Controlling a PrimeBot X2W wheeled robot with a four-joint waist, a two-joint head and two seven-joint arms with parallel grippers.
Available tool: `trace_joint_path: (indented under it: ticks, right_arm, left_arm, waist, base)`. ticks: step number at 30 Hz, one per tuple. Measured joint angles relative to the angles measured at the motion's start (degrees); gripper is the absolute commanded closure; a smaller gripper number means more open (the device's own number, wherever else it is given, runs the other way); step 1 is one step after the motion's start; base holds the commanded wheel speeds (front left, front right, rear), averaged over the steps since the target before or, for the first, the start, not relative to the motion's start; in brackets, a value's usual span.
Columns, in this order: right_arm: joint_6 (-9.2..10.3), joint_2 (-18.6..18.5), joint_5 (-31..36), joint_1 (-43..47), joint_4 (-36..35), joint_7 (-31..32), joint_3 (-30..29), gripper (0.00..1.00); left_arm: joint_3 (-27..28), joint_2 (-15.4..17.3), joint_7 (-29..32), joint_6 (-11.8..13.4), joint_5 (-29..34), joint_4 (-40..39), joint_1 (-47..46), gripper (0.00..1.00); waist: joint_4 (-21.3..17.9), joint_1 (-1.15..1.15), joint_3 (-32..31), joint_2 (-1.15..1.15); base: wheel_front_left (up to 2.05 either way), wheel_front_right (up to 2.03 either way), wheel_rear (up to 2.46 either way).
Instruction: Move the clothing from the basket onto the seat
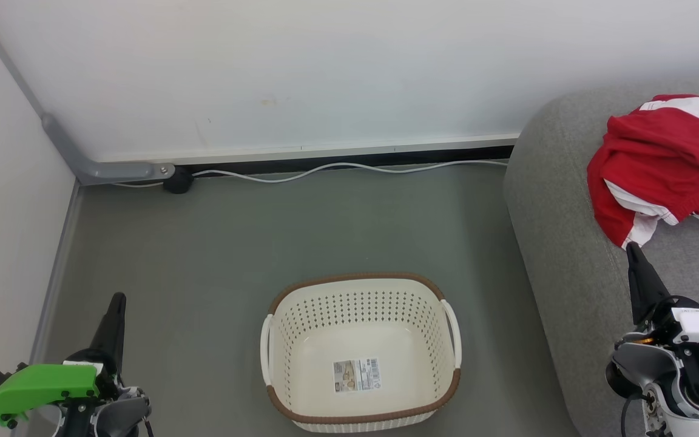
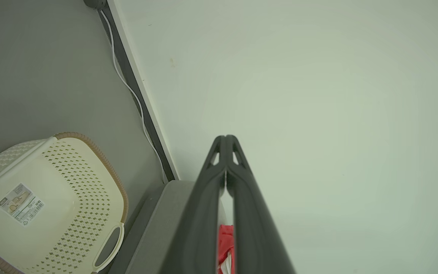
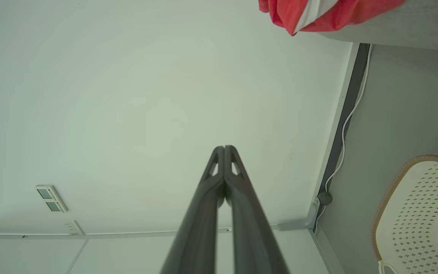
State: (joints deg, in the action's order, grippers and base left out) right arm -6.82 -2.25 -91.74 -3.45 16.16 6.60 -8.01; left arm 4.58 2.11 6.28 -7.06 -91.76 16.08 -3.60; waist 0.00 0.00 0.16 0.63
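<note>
Red clothing (image 1: 665,164) with white stripes lies crumpled on the grey seat (image 1: 562,243); the cream perforated basket (image 1: 361,303), brown-rimmed, stands upright on the floor beside it.

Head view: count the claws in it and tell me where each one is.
2. The left claw sits lower left above the floor, shut. The right claw sits lower right over the seat, shut, its tip just below the clothing in that view. None looks hidden.
</note>
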Motion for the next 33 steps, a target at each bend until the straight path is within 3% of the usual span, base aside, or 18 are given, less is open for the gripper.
trace_joint_path:
  ticks: [33]
  right_arm:
    - [-0.18, 0.00, 0.00, 0.00, -0.03, 0.00, 0.01, 1.00]
  left_arm:
    - [0.01, 0.00, 0.00, 0.00, 0.00, -0.14, 0.00, 1.00]
  waist:
    - [0.00, 0.00, 0.00, 0.00]
  base:
    - [0.00, 0.00, 0.00]
